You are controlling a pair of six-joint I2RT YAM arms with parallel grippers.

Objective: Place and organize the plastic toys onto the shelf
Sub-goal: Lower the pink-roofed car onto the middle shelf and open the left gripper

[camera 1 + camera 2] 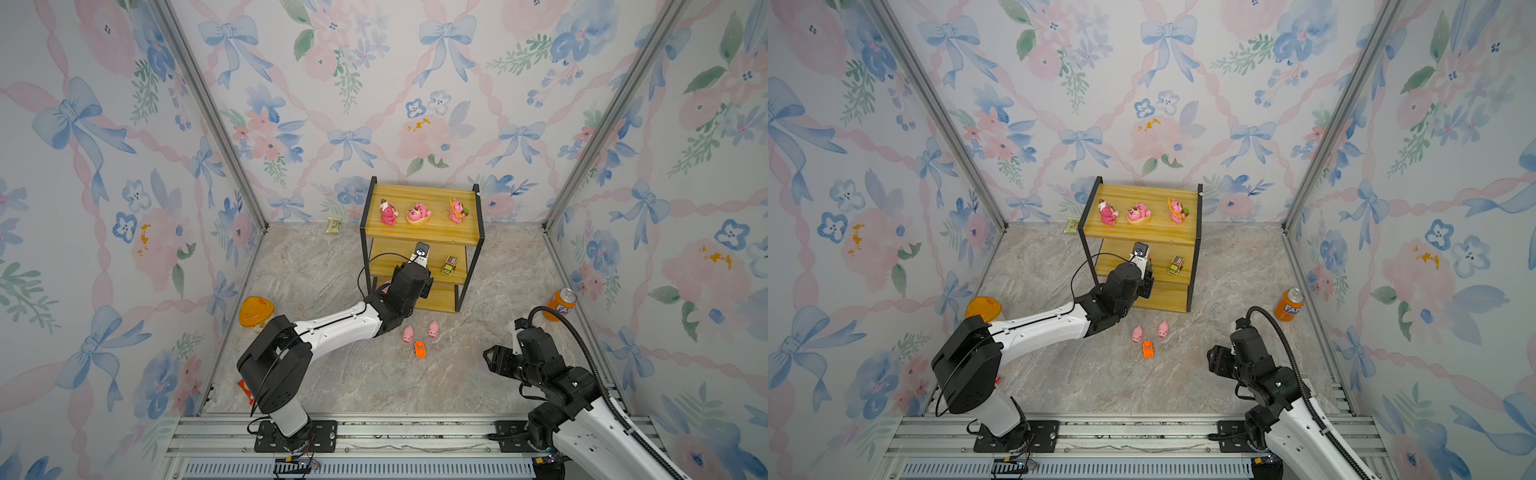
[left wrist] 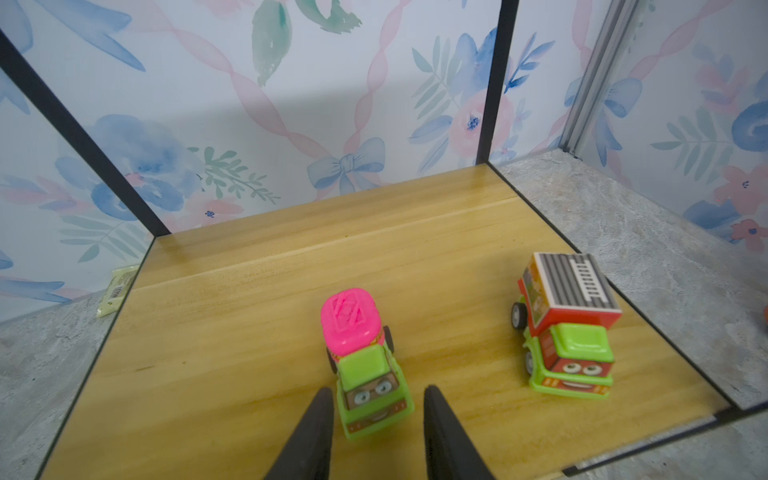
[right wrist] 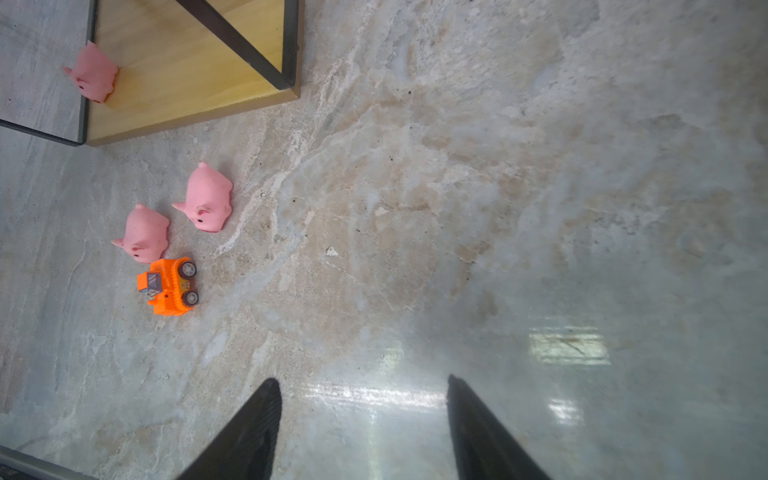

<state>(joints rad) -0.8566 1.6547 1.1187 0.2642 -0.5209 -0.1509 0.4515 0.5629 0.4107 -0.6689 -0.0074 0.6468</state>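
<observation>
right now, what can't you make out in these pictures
- pink-green car: hidden in both top views by the wrist of the left arm; only the left wrist view shows it.
- pig on the shelf's bottom board: nearly all behind the left arm in both top views.
- red packet: mostly under the left arm in a top view; kind unclear.
- small packet by the back wall: too small to read.

Top cams overhead (all see shelf (image 2: 291, 257)).

A robot lab booth is imitating a home room: floral, bow-printed wallpaper panels (image 1: 374, 62) are hanging between bare aluminium corner posts (image 1: 209, 108), a marble-look floor sheet (image 1: 374, 386) is lying below, and a slotted aluminium mounting rail (image 1: 415, 432) is running along 6 o'clock.
</observation>
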